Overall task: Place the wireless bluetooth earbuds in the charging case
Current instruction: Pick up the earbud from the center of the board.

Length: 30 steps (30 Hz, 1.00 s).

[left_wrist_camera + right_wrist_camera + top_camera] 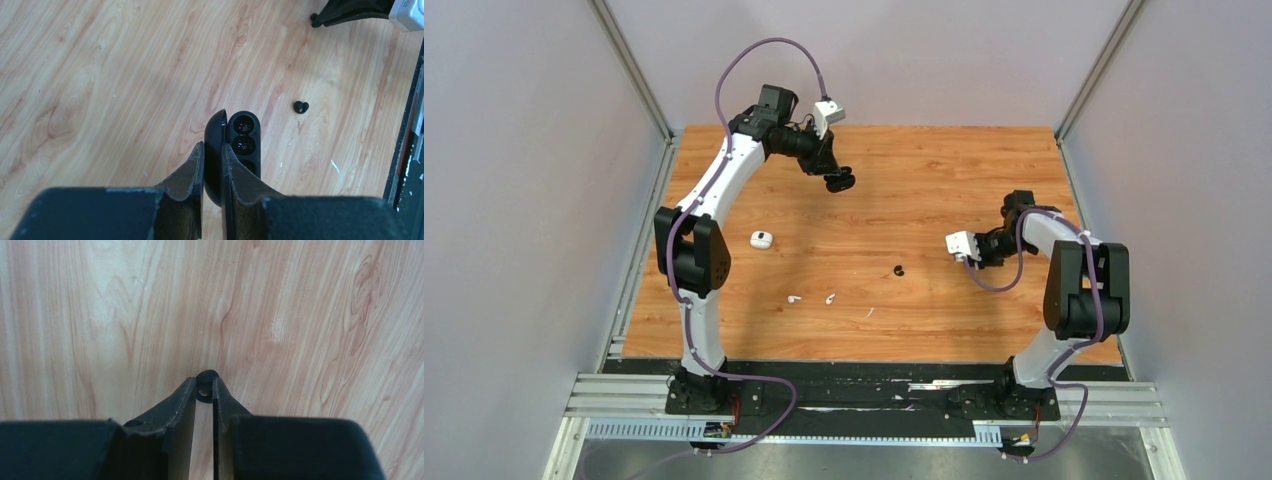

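L hand [213, 150] clamped narrow on open black charging case [243, 137], over table [984, 180]. R hand [204, 387] pinches small black bud [205, 376]. White earbuds [794, 298] [830, 297] lie on table nr front, just below white case [761, 239].

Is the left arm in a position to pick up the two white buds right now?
Probably not yet. The left gripper has its jaws shut on the open black case, so it has no free grip. The way itself looks free: both white buds lie uncovered nearer its base.

Wooden table [944, 170], thin white fleck [870, 312], grey walls [524, 200]
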### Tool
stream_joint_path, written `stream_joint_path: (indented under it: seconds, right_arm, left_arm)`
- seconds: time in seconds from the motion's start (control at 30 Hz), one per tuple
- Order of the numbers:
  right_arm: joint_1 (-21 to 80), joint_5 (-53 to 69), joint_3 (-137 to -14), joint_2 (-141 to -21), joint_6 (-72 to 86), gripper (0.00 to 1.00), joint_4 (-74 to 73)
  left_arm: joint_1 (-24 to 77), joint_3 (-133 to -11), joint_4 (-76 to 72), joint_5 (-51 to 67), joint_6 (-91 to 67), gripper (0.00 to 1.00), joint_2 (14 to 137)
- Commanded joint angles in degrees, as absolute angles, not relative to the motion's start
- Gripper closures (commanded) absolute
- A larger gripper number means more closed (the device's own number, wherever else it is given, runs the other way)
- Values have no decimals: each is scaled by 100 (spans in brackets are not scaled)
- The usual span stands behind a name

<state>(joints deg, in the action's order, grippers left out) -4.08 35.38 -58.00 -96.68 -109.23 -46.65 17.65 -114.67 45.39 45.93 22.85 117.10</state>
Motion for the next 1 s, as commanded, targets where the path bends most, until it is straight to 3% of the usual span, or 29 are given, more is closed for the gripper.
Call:
stream_joint_path:
  seconds: [0.0, 0.97]
  right_arm:
    - [-360, 3588, -6006, -9822, -11076, 83, -4781]
    - [-360, 3182, -6539, -10298, -10881, 67, -5381]
  left_arm:
    - [1767, -11493, 4476, 4617, 2249, 100, 11430]
    - [1767, -11428, 4519, 4631, 2277, 100, 11391]
